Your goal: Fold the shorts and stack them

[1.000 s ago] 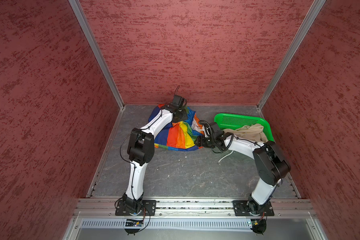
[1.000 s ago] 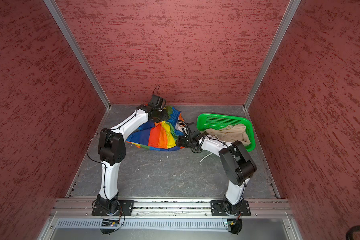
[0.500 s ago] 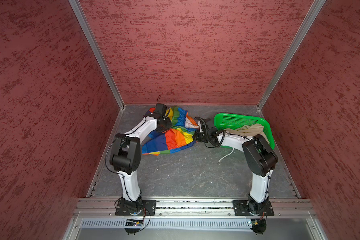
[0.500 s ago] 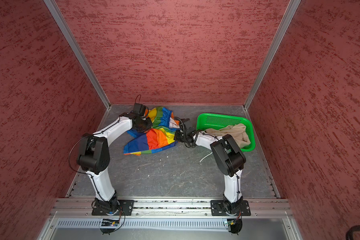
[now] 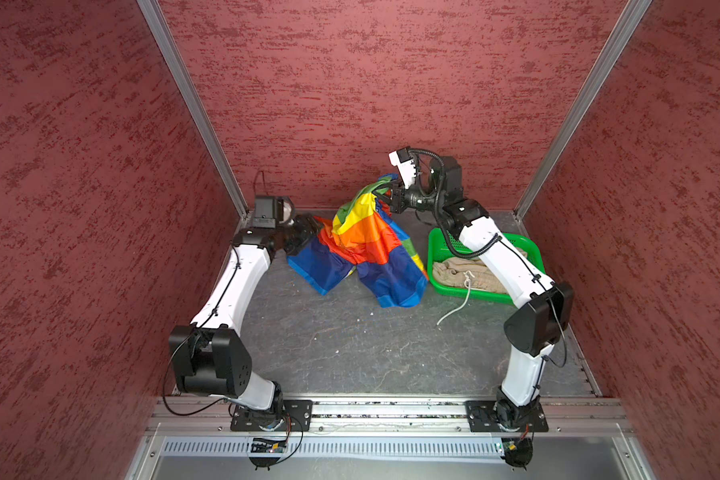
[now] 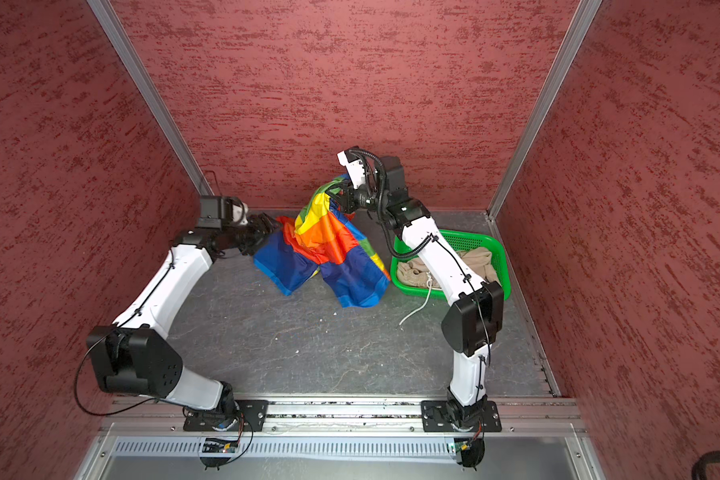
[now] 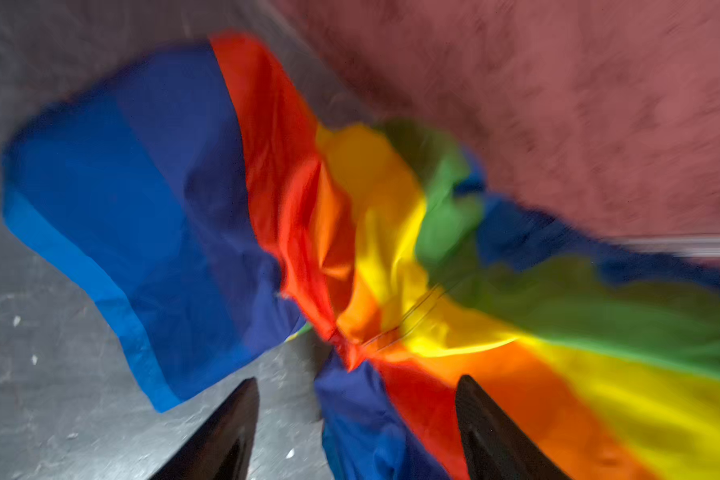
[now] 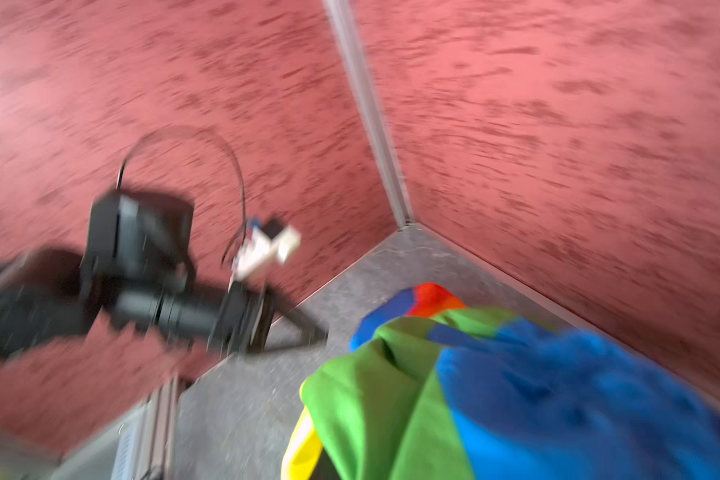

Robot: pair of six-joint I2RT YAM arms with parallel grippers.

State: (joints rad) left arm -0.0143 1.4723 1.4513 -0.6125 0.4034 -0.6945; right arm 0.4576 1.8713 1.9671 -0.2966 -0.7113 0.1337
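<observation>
Right gripper first: jaws pinched tight on the green top edge of the rainbow-striped shorts. It's up high near the red back wall, with that end of the cloth hoisted off the grey tabletop. The shorts hang from the pinch in a crumpled drape, yellow, orange and red running down, the blue leg ends down at the table. (The right wrist view is smeared; it shows only green and blue cloth bunched close in, no fingers.)

Over to the left gripper: its fingers are spread wide, a blue-and-red fold shows between them, and neither finger is seen clamping it. In both top views it is well above the tabletop, just off the left edge of the shorts and clear of the cloth, near the back left corner.

Further out on the right, the green perforated basket stands just beside the hanging legs. The beige shorts are heaped inside, their white drawstring spilling over the near rim onto the tabletop.
</observation>
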